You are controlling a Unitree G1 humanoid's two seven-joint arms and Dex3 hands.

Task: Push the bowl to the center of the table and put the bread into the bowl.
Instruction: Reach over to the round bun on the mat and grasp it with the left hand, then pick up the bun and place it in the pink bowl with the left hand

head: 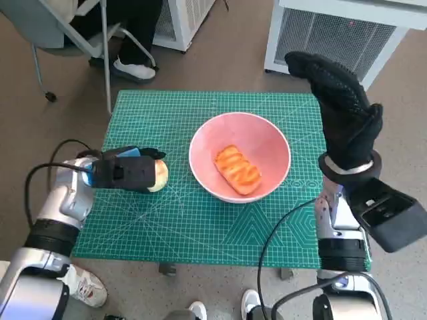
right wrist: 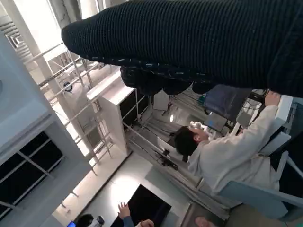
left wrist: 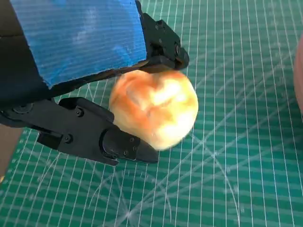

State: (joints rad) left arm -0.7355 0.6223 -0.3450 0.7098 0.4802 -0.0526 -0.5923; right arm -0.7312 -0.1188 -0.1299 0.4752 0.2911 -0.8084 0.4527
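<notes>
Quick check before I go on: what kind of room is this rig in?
Probably a lab or workshop, not a kitchen: the table is covered with a green cutting mat, white vented cabinets stand behind it, and a seated person works among metal racks.

**Colours and patterns on the table**

Teal mat ruled with a pale grid. Pink bowl containing orange-striped golden bread. Pale golden roll, perhaps browner on top. Blue-taped black left hand; black knitted right hand.

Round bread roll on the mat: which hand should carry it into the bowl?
Left. The left hand already grips the roll beside the pink bowl; the right hand is raised clear, holding nothing.
</notes>
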